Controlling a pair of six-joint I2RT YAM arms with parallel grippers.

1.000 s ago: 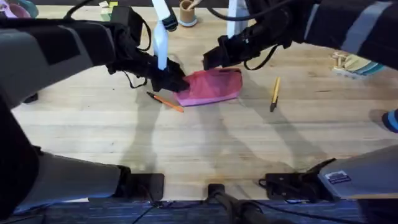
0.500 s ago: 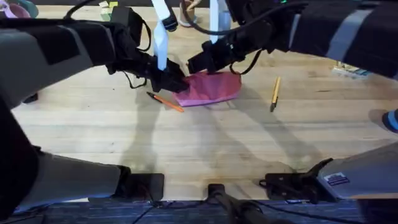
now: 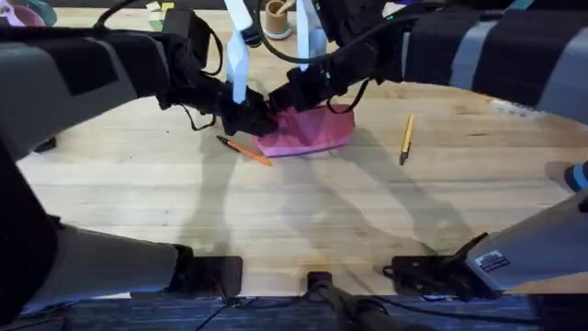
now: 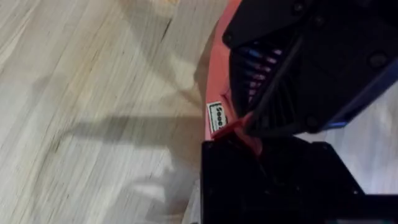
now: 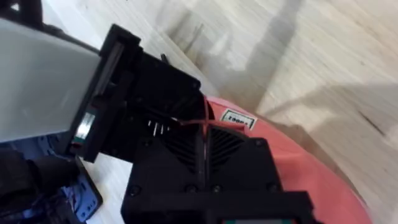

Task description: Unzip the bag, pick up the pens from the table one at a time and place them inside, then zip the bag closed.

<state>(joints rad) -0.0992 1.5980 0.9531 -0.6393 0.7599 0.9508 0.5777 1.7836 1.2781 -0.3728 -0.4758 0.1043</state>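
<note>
Both sets of jaws are clenched on the left end of the bag (image 3: 308, 130): the left gripper (image 3: 257, 118) pinches the pouch's left tip, and the right gripper (image 3: 280, 98) meets it there from the far side, the two nearly touching. In the left wrist view, the left gripper (image 4: 239, 134) pinches a thin red strip of fabric at the end of the bag (image 4: 217, 87), beside a small white label (image 4: 216, 116), with the right arm's black gripper directly against it. In the right wrist view, the right gripper (image 5: 204, 140) is shut on a thin red strip where the bag (image 5: 311, 180) ends, close to the same label (image 5: 237, 118).

The pink bag lies on the table (image 3: 303, 211) a little left of the middle and toward the far side. The orange pen (image 3: 244, 150) lies on the table just off the bag's near left corner, slanting. The yellow pen (image 3: 405, 138) lies well apart to the right, almost pointing near to far.
</note>
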